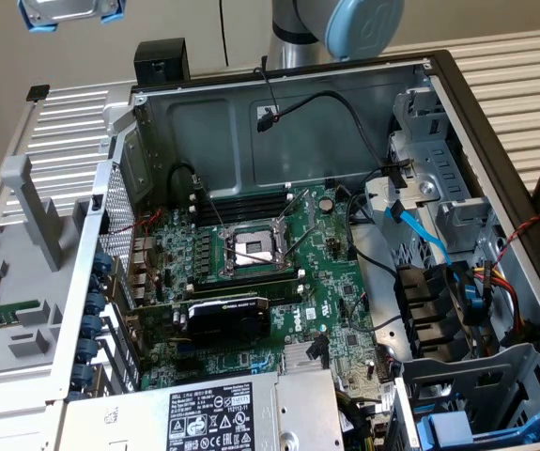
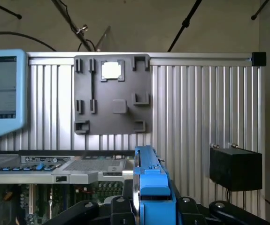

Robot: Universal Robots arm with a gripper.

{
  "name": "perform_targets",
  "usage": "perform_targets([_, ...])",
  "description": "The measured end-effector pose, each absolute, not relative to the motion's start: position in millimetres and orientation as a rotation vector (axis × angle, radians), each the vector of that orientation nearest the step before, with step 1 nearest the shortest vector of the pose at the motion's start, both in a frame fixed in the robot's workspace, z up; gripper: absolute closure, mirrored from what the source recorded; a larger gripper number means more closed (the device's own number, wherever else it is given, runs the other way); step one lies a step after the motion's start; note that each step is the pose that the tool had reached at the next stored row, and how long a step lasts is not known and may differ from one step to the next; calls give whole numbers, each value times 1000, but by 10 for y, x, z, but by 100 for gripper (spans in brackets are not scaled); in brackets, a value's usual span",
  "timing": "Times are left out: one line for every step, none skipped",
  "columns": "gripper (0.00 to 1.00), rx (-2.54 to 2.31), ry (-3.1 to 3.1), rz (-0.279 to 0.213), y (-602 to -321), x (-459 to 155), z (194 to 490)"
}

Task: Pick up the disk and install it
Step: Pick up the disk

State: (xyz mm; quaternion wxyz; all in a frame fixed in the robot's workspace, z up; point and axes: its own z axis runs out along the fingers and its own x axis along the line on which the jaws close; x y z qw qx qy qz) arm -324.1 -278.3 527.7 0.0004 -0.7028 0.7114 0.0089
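The disk (image 1: 63, 11) hangs high above the table at the exterior view's top left, a silver-grey drive in a bright blue carrier, well clear of the open computer case (image 1: 279, 122). In the wrist view the disk (image 2: 150, 180) stands edge-on. My gripper (image 2: 151, 208) is shut on it, with the black finger links on either side of the blue carrier. The arm's grey and blue joint (image 1: 345, 23) rises behind the case's back wall.
Inside the case lie the motherboard (image 1: 251, 254), loose black and blue cables (image 1: 420, 235), a grey power-supply box (image 1: 223, 413) and a drive bay holding another blue-carrier drive (image 1: 467, 427). A grey fixture tray (image 1: 7, 282) sits at the exterior view's left. A black box (image 2: 235, 168) stands on the slatted table.
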Motion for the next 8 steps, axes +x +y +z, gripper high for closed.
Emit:
perform_targets([63, -2207, 2235, 28, -2784, -3195, 5288])
perform_targets([63, -2208, 2235, 29, -2788, -3148, 5298])
perform_targets([63, -2208, 2235, 30, -2795, -3105, 5306])
perform_targets([63, -2209, 2236, 32, -2807, -3061, 5314])
perform_targets([63, -2209, 2237, 33, -2820, -3025, 5320])
perform_targets([63, -2210, 2237, 34, -2837, -2994, 5325])
perform_targets([63, -2211, 2238, 35, -2860, -2965, 5330])
perform_targets([63, -2211, 2238, 36, -2883, -2938, 5332])
